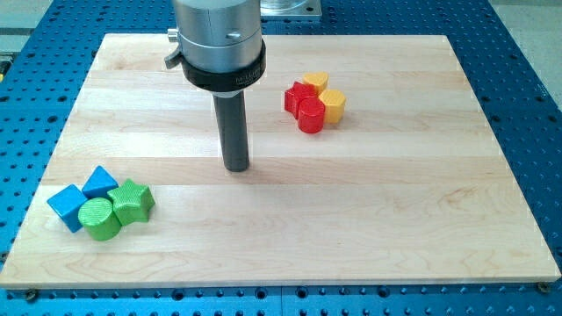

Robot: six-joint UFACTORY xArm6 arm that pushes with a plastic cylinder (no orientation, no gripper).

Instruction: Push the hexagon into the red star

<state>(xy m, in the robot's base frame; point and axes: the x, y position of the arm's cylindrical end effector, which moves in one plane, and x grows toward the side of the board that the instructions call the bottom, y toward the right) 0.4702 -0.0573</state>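
Yellow hexagon (334, 104): upper right of centre in the frame, on the right side of a tight four-block cluster; its left face touches the red cylinder.
Red star (297, 95): left side of the same cluster, just beside the hexagon, with the red cylinder partly between them; whether star and hexagon touch directly cannot be told.
Red cylinder (311, 115): the cluster's lowest block, upright, pressed against both the red star and the yellow hexagon.
Second yellow block (315, 82): top of the cluster, behind the red star; its shape is not clear.
My tip (236, 167): near the frame's centre, resting on bare wood, well apart from every block; the red-yellow cluster lies to its upper right, the blue-green group to its lower left.
Claw: the arm carries no claw, only a straight dark rod under a silver collar, so nothing spreads or pinches.
Green star (132, 200): lower left of the frame, touching the green cylinder.
Green cylinder (98, 218): just below-left of the green star.
Blue blocks: one (99, 183) above the green pair, another (64, 207) at the far left, both touching the group.
Wooden board (395, 211): pale, lying on a blue perforated table (527, 79).
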